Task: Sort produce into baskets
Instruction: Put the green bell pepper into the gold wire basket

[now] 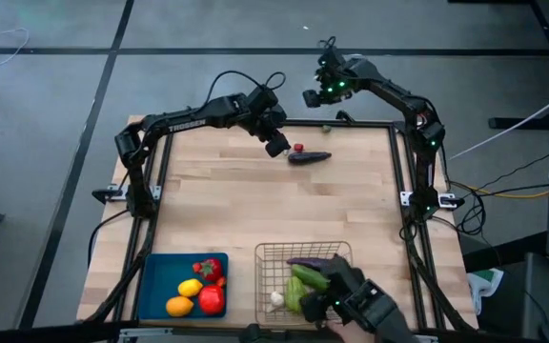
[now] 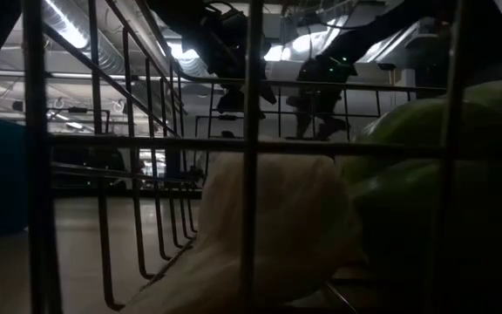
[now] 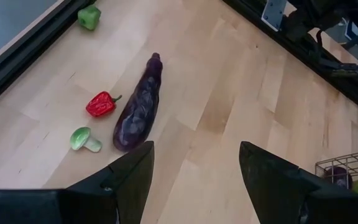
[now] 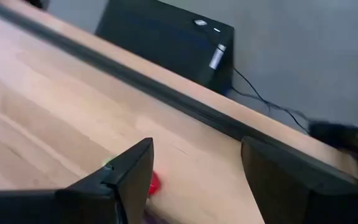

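A purple eggplant [image 3: 138,106] lies on its side on the wooden table [image 1: 236,205], toward the far edge. A small red pepper [image 3: 102,104] and a small green piece [image 3: 82,139] lie beside it, and a green pepper [image 3: 89,16] lies by the far rail. My left gripper [image 1: 276,145] hovers open just left of the eggplant [image 1: 308,157]; nothing is between its fingers [image 3: 129,180]. My right gripper [image 1: 313,98] is open in the air over the far edge, above a red piece [image 4: 154,182]. The blue tray [image 1: 155,286] and the wire basket [image 1: 265,276] stand at the near edge.
The blue tray holds a lemon [image 1: 190,288], an orange [image 1: 179,306] and red fruits [image 1: 210,298]. In the wire basket are an eggplant [image 1: 313,262], green vegetables [image 1: 303,284] and garlic [image 1: 276,299]. A dark device [image 1: 365,305] overhangs the basket's near right corner. Black rails [image 1: 396,171] frame the table.
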